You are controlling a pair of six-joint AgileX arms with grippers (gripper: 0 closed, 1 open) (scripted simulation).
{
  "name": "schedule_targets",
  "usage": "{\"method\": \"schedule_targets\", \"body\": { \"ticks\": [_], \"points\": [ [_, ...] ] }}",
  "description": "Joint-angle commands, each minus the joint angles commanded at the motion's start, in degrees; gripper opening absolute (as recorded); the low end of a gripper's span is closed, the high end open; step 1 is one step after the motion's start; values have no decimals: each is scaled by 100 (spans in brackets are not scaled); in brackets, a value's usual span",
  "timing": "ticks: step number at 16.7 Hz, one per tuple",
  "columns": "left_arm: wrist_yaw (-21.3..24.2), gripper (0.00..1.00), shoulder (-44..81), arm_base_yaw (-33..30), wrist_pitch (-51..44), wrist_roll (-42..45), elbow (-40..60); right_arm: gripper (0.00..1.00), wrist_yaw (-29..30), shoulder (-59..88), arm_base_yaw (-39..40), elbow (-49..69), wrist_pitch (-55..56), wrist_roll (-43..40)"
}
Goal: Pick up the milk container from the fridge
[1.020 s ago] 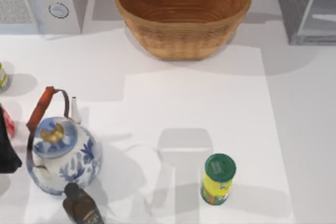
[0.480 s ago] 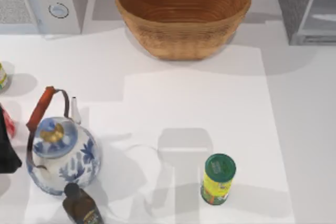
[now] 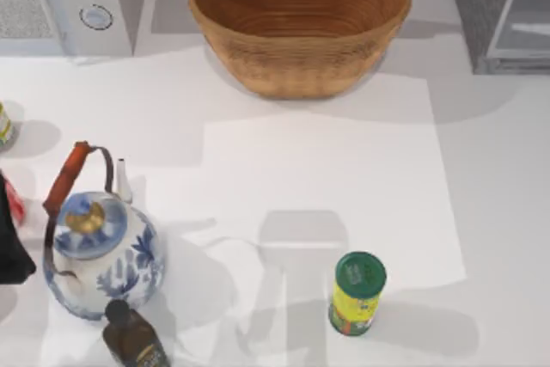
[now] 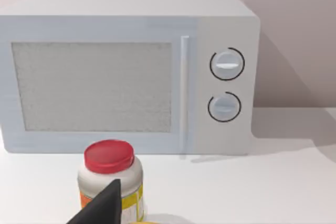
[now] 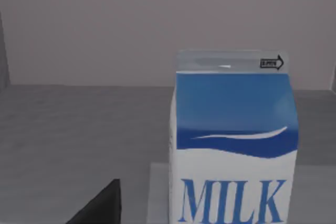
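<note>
Nothing on the tabletop [image 3: 344, 152] has moved since a second ago: basket [image 3: 299, 19], teapot [image 3: 101, 255] and yellow can [image 3: 357, 292] sit exactly where they were. Right wrist view has the milk [image 5: 233, 140] standing upright, close up, on a grey shelf. Fridge [image 3: 503, 10] is at the far right corner. Can't tell how wide my right tool is, or the left one, which faces the microwave [image 4: 126, 72].
</note>
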Motion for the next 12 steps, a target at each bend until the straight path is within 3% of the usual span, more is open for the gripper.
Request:
{"method": "schedule_targets", "body": {
  "ticks": [12],
  "points": [
    [0,100,0,0,0,0,0,100,191,558,181,990,-573,-4]
  ]
}}
